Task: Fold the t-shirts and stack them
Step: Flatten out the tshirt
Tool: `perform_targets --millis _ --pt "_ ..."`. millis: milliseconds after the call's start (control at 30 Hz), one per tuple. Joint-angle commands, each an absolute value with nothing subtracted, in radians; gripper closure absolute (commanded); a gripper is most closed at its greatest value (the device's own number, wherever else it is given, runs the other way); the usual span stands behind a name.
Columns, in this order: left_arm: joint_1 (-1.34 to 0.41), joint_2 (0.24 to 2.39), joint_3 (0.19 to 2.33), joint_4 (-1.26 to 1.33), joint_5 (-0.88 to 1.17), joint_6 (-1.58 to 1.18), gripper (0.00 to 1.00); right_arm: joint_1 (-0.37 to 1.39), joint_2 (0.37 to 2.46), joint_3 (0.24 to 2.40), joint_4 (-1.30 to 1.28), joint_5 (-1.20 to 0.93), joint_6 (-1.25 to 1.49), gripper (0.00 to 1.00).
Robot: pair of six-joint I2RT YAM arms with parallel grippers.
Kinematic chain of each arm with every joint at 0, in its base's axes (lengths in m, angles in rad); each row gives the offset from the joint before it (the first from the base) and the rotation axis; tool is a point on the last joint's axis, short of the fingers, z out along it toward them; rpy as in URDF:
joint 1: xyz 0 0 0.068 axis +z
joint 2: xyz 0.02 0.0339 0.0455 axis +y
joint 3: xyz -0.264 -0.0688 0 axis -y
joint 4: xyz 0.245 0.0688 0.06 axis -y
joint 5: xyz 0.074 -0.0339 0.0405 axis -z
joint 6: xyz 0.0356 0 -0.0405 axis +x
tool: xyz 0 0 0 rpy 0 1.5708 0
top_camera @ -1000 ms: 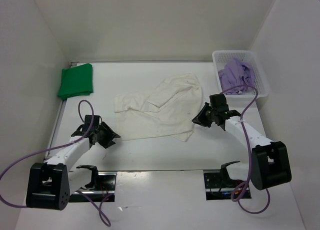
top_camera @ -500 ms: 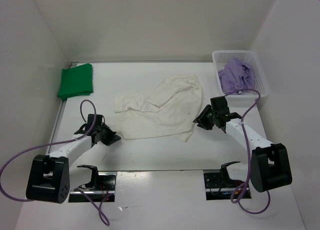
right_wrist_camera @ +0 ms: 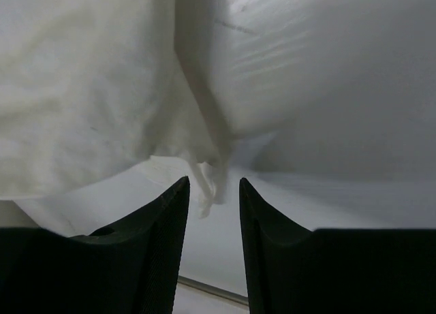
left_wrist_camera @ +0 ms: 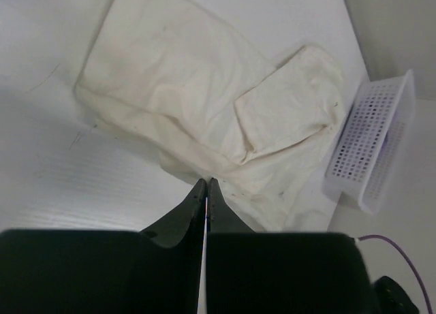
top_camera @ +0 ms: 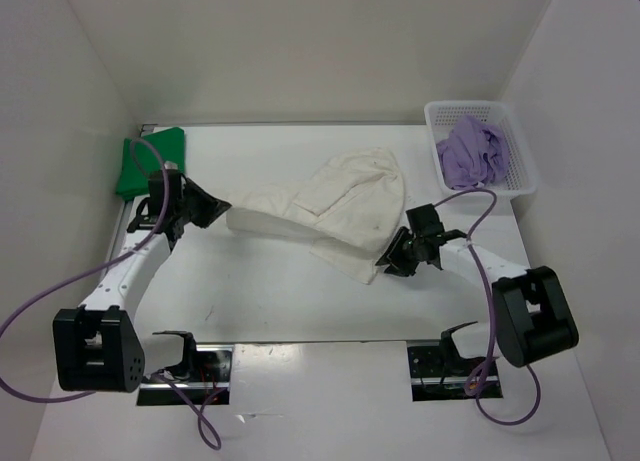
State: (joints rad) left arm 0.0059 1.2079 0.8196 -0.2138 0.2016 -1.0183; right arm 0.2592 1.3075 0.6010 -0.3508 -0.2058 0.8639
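The white t-shirt (top_camera: 335, 206) lies rumpled across the middle of the table, its left end drawn up into a raised fold. My left gripper (top_camera: 212, 209) is at that left end. In the left wrist view its jaws (left_wrist_camera: 206, 182) are pressed together with a thin strip of cloth between them, and the shirt (left_wrist_camera: 191, 89) spreads out beyond. My right gripper (top_camera: 388, 261) stands open at the shirt's lower right corner. A hanging tip of the cloth (right_wrist_camera: 211, 184) sits just beyond its fingertips (right_wrist_camera: 212, 184). The green t-shirt (top_camera: 152, 163) lies folded at the far left. The lavender t-shirt (top_camera: 472, 153) is bunched in the basket.
The white perforated basket (top_camera: 520, 171) stands at the back right corner, also showing in the left wrist view (left_wrist_camera: 368, 150). White walls close in the table on the left, back and right. Purple cables loop from both arms.
My left gripper shut and swung from the near left up toward the green shirt, and the white shirt's left side rose with it. My right gripper opened and slid down to the lower right corner.
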Motion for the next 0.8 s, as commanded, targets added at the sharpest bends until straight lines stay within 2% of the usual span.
perform_targets --millis 0,200,233,333,367,533,600,667,733,767 --pt "0.026 1.239 0.874 -0.195 0.239 -0.986 1.00 0.369 1.394 0.606 -0.304 -0.264 0.876 0.58" --pt "0.044 1.259 0.874 -0.173 0.285 -0.986 1.00 0.420 1.437 0.623 -0.225 -0.215 0.946 0.53" --pt "0.044 1.259 0.885 -0.173 0.285 -0.986 1.00 0.420 1.448 0.638 -0.251 -0.198 0.946 0.69" --pt "0.044 1.279 0.929 -0.173 0.296 -0.986 1.00 0.410 1.468 0.722 -0.340 -0.106 0.907 0.97" --pt "0.044 1.279 0.971 -0.173 0.296 -0.986 1.00 0.410 1.459 0.756 -0.372 -0.071 0.893 1.00" --pt "0.092 1.339 1.120 -0.150 0.368 -1.015 1.00 0.247 1.422 1.179 -0.601 0.096 0.666 1.00" --pt "0.141 1.351 1.163 -0.138 0.402 -1.028 1.00 0.215 1.484 1.470 -0.734 0.139 0.586 1.00" --pt "0.172 1.364 1.225 -0.147 0.422 -1.040 1.00 0.244 1.534 1.776 -0.831 0.187 0.474 1.00" --pt "0.192 1.364 1.253 -0.162 0.422 -1.040 1.00 0.306 1.589 1.923 -0.952 0.247 0.427 1.00" --pt "0.205 1.364 1.253 -0.163 0.422 -1.040 1.00 0.392 1.589 1.978 -0.980 0.247 0.385 1.00"
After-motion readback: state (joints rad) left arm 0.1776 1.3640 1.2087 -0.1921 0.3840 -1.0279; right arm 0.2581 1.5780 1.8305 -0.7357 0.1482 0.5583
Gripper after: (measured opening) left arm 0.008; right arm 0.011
